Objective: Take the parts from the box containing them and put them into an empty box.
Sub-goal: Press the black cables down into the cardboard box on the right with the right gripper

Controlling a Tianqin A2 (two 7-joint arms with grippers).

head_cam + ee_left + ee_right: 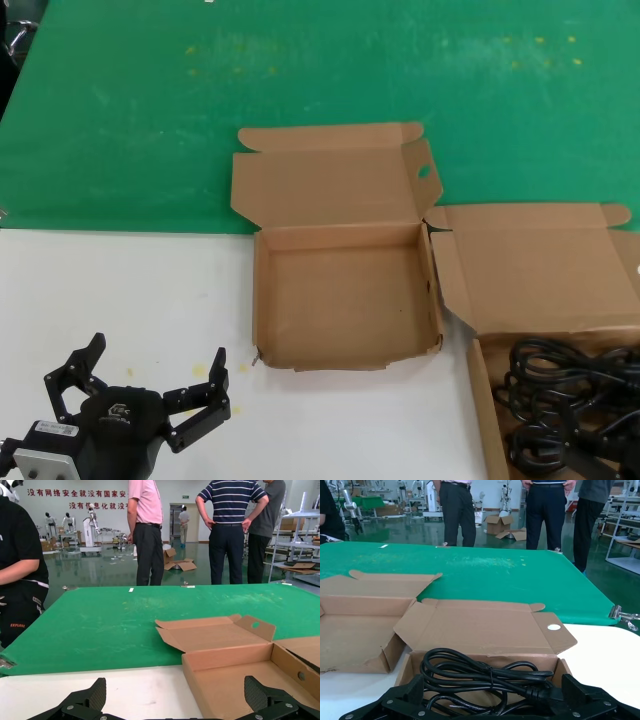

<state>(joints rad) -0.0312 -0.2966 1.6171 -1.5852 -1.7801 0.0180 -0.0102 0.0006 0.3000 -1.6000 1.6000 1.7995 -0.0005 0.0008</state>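
The empty box [345, 300] lies open in the middle, with an oval hole in its lid tab [424, 172]. It also shows in the left wrist view [235, 680] and the right wrist view [350, 635]. The box holding the parts [545, 265] lies to its right. Several looped black power cords [570, 395] lie inside it. My right gripper [492, 685] is open, low over the cords [470, 672], one finger on each side of the bundle, gripping nothing. My left gripper [157, 352] is open and empty over the white table, to the left of the empty box [175, 690].
The boxes straddle the line where the white tabletop [120, 290] meets a green mat [300, 70]. The cord box lid [480, 627] lies folded back behind the cords. People [230, 525] stand beyond the table's far edge.
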